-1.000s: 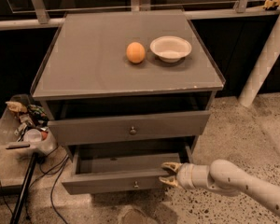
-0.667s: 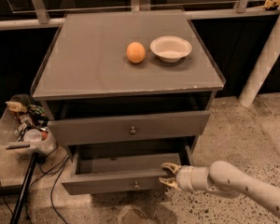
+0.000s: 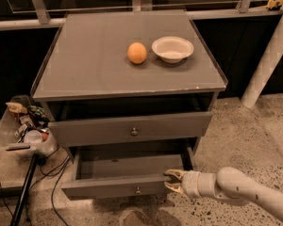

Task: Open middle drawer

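One gripper (image 3: 173, 181), fingers parted, sits at the right front corner of the pulled-out middle drawer (image 3: 113, 187)

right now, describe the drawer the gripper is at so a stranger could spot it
Find the grey cabinet with an orange and white bowl on top. Under its taller-fronted drawer is the middle drawer, the gripper at its front's right end. Its front is shallower and pulled out farthest.
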Motion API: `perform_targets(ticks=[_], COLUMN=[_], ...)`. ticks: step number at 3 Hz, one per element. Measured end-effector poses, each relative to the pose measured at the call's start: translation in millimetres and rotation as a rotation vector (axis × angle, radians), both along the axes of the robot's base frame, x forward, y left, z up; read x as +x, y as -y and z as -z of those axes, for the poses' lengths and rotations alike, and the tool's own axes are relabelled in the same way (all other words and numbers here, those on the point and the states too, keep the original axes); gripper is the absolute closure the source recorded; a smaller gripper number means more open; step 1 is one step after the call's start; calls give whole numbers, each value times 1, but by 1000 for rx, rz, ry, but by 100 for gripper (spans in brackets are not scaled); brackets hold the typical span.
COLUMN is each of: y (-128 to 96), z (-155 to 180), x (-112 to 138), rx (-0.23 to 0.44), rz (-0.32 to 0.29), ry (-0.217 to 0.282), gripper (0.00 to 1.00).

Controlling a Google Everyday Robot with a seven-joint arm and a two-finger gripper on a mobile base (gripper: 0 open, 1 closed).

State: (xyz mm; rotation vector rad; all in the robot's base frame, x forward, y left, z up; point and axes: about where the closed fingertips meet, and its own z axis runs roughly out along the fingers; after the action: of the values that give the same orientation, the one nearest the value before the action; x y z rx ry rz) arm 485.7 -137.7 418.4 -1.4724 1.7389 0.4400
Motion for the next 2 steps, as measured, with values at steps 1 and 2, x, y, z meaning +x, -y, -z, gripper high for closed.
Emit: perform_targets(ticks=[1,2], y=[4,13], z=[-25,-10], x=[-24,-74], rx=[-10,2], rz=[35,61], ry=[61,8], gripper=[100,81])
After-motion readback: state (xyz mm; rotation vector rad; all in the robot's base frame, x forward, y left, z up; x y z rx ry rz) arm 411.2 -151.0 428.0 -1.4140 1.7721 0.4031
